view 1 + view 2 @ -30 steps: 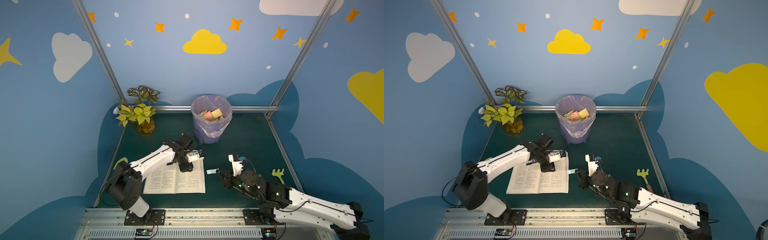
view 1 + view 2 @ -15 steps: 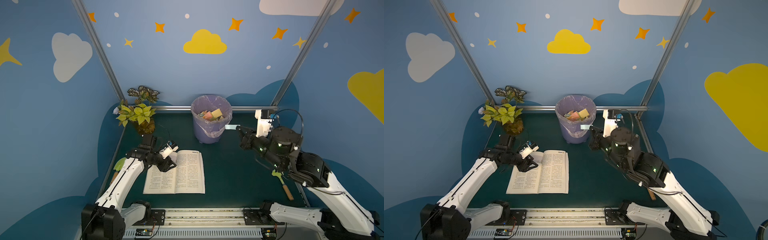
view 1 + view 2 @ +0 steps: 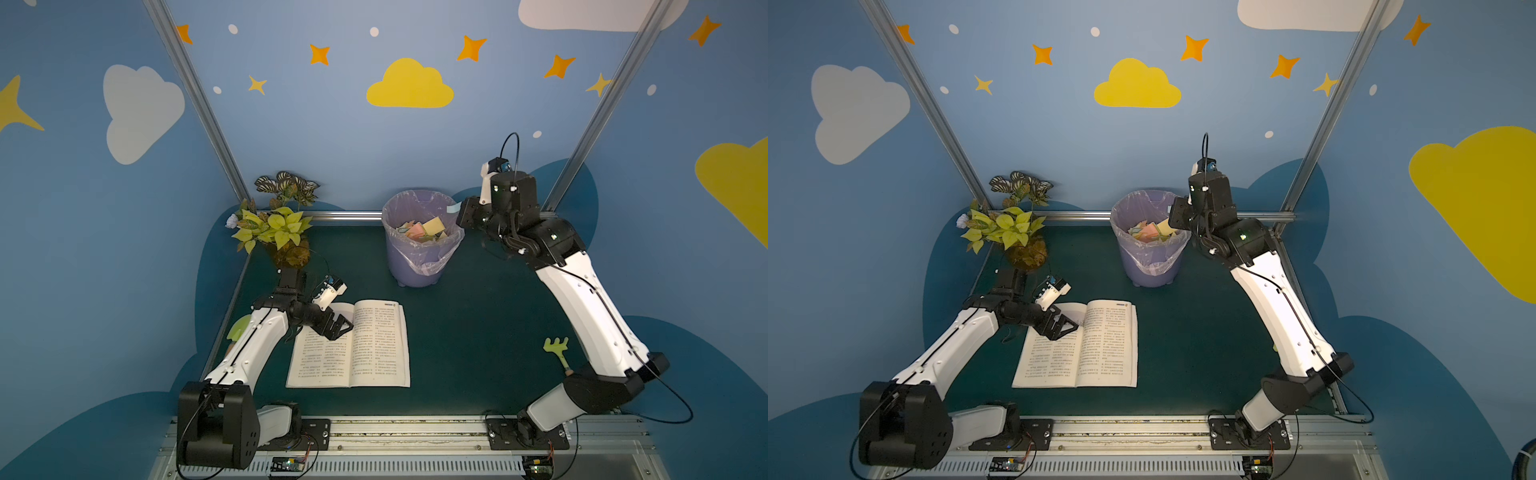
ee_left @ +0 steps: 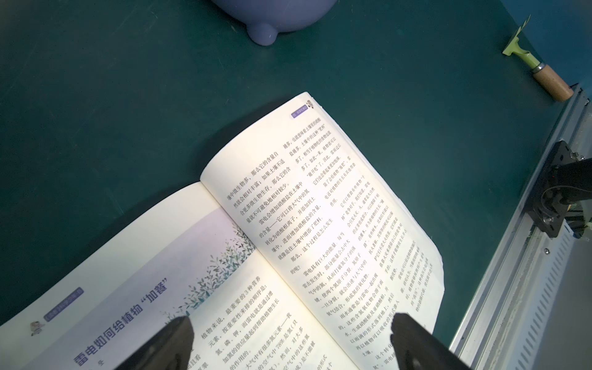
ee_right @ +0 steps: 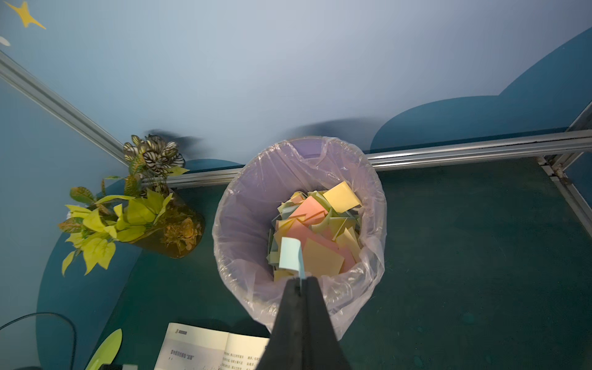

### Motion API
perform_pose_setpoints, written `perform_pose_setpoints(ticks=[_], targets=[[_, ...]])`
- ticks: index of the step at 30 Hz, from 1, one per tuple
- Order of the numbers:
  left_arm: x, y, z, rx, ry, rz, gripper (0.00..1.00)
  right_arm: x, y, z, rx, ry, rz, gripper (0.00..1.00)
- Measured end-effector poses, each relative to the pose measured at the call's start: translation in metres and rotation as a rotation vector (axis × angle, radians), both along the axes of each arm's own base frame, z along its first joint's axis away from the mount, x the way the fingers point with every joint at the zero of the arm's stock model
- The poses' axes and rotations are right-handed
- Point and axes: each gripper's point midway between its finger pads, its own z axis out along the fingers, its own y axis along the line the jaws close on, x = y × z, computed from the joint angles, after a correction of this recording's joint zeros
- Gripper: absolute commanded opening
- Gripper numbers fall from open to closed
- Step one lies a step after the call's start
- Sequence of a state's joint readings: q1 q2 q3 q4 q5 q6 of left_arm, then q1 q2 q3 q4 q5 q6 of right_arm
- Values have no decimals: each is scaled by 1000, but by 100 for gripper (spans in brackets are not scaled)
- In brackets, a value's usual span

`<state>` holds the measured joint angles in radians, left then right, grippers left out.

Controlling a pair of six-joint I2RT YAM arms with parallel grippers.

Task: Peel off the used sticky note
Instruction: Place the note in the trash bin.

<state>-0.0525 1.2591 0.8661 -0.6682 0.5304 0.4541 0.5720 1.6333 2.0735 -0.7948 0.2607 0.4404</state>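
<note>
A light blue sticky note (image 5: 290, 256) curls out of my right gripper (image 5: 301, 282), which is shut on its edge. It hangs over the purple bin (image 5: 243, 224), just inside the rim, above several discarded yellow and pink notes. In both top views the right gripper (image 3: 459, 214) (image 3: 1173, 216) sits at the bin's right rim with the sticky note (image 3: 453, 208) sticking out. My left gripper (image 3: 338, 326) (image 4: 290, 323) is open and empty, low over the left page of the open book (image 3: 374, 345) (image 4: 320, 208). No note shows on the pages.
A potted plant (image 3: 278, 228) stands at the back left corner. A green toy rake with a wooden handle (image 3: 557, 351) lies near the right edge, and a green leaf-shaped piece (image 3: 239, 328) lies at the left edge. The bin (image 3: 411, 270) stands behind the book.
The right arm rose from beside the book and carried the blue note back to the bin. The left gripper drew back left off the book's middle and opened.
</note>
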Motion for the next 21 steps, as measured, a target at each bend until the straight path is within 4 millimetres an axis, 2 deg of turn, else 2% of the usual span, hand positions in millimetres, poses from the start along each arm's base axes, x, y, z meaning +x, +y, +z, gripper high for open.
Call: perform_pose_setpoints(ticks=[5,11,15,19,20,21], targets=[[3,-2,0,-13,-5,-4,100,39,21,-16,-22,40,5,0],[3,-3,-3,-18,-2,-10,100,70,40,-41,-70,82,13,0],[3,-3,-3,-16,-5,-13,100,80,47,-69,-122,135,17,0],[3,-3,-3,-16,-7,-16,100,81,47,-88,-178,170,12,0],[3,-3,-3,-16,-7,-16,100,81,47,-91,-193,175,10,4],[3,-3,-4,-16,-6,-16,100,80,47,-92,-207,176,10,14]])
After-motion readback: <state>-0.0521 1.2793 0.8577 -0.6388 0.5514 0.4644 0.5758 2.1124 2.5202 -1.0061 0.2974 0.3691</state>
